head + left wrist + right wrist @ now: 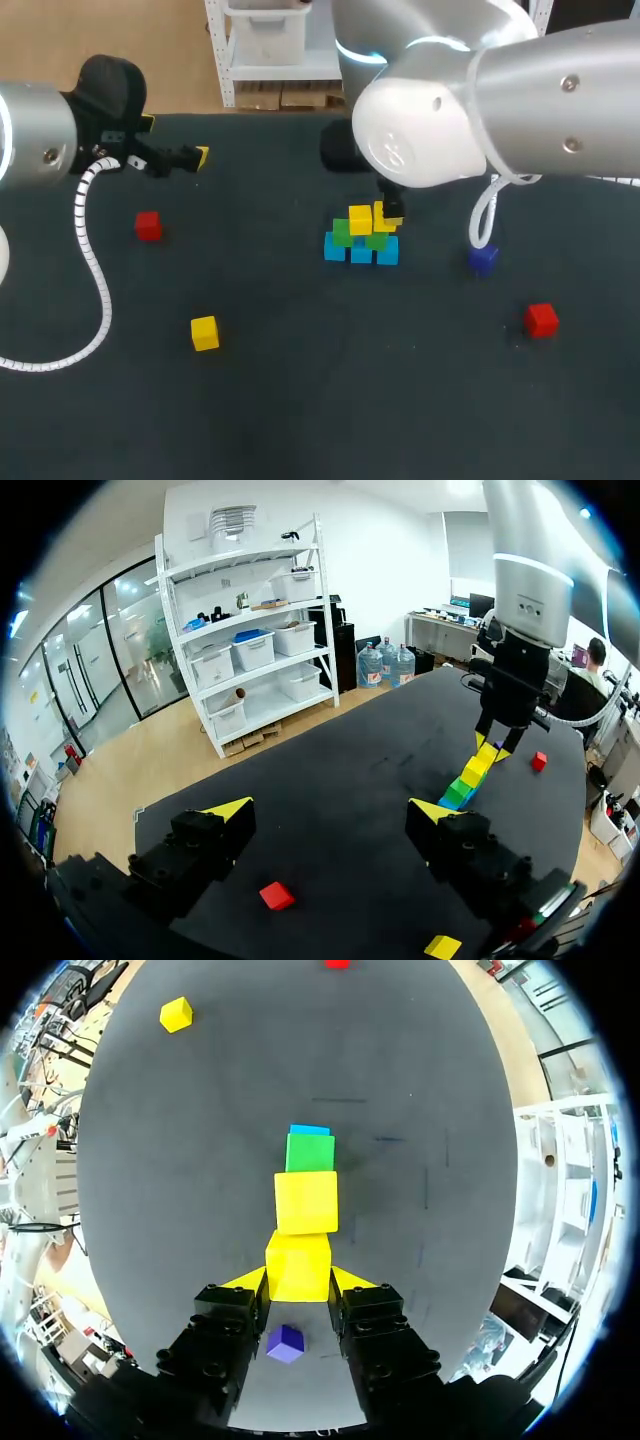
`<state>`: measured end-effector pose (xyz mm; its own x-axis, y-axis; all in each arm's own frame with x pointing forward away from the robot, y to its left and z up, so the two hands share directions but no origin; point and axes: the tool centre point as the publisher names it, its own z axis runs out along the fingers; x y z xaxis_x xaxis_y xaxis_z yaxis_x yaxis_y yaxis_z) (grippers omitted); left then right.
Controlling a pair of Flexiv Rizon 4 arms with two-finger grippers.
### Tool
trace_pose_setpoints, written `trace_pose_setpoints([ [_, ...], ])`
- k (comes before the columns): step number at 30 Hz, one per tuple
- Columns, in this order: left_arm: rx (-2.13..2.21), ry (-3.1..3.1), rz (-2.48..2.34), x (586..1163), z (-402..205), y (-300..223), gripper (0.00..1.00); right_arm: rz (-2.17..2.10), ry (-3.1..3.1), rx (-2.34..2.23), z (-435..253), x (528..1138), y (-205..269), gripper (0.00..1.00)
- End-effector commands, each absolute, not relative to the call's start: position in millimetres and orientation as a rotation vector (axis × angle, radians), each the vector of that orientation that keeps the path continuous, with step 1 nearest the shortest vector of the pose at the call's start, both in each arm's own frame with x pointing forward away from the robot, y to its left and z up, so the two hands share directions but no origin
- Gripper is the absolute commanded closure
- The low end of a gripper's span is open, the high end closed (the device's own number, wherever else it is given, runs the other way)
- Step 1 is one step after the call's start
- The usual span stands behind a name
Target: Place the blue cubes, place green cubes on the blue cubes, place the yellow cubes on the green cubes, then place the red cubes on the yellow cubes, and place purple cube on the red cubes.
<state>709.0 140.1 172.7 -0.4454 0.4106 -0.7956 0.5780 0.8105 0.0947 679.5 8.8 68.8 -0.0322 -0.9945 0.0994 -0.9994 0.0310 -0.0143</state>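
In the head view, a row of blue cubes (pixel 361 252) lies mid-table with green cubes (pixel 343 234) on it and one yellow cube (pixel 360 220) on the green. My right gripper (pixel 386 213) is shut on a second yellow cube (pixel 298 1266), held right beside the first yellow cube (pixel 306 1201) over the green layer (pixel 310 1152). The purple cube (pixel 483 259) lies right of the stack. Loose on the table are a red cube (pixel 148 225), a yellow cube (pixel 204 332) and another red cube (pixel 541 319). My left gripper (pixel 330 810) hangs open and empty at the far left.
The table (pixel 300 400) is dark cloth. My right arm's big white body (pixel 430 120) hangs over the table behind the stack. A white coiled cable (pixel 95 270) trails from my left arm across the left side.
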Motion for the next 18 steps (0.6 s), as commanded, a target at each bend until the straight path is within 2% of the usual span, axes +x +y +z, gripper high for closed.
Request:
trace_pose_setpoints([
  [1,0.732,2.097,-0.245,709.5,172.4,141.7,0.0,0.124,-2.21,2.142,68.2,679.2,9.5,0.94],
  [8,0.732,2.097,-0.245,709.5,172.4,141.7,0.0,0.12,-2.206,2.137,65.7,678.2,9.8,0.94],
  [13,0.732,2.097,-0.245,709.5,172.4,141.7,0.0,0.114,-2.204,2.134,64.2,674.7,10.1,0.9],
  [16,0.732,2.097,-0.245,709.5,172.4,141.7,0.0,0.113,-2.202,2.135,62.9,673.8,10.4,0.79],
  [18,0.732,2.097,-0.245,709.5,172.4,141.7,0.0,0.115,-2.205,2.132,62.7,674.9,10.4,0.77],
])
